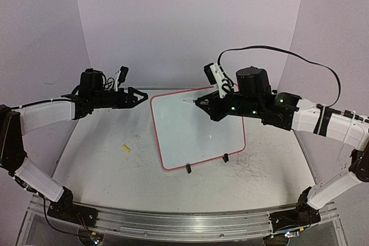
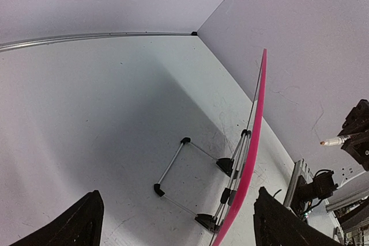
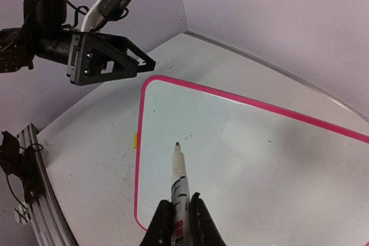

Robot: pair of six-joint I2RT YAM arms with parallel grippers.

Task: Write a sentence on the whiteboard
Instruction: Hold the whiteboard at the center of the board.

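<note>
Marker (image 3: 178,180) gripped tight in the right tool (image 3: 179,223), tip aimed at the whiteboard (image 3: 248,159), contact impossible to call. Board sits mid-frame in the top view: white face, pink-red rim, black clips (image 1: 188,169) along its lower edge, propped on the bench (image 1: 104,165). Left tool (image 1: 141,95) at its upper left, jaws apart.

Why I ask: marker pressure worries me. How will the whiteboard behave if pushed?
Probably tippy: the whiteboard leans on a thin wire stand. Likely light yet stiff: its edge looks thin and straight. Its small feet may slide.
</note>
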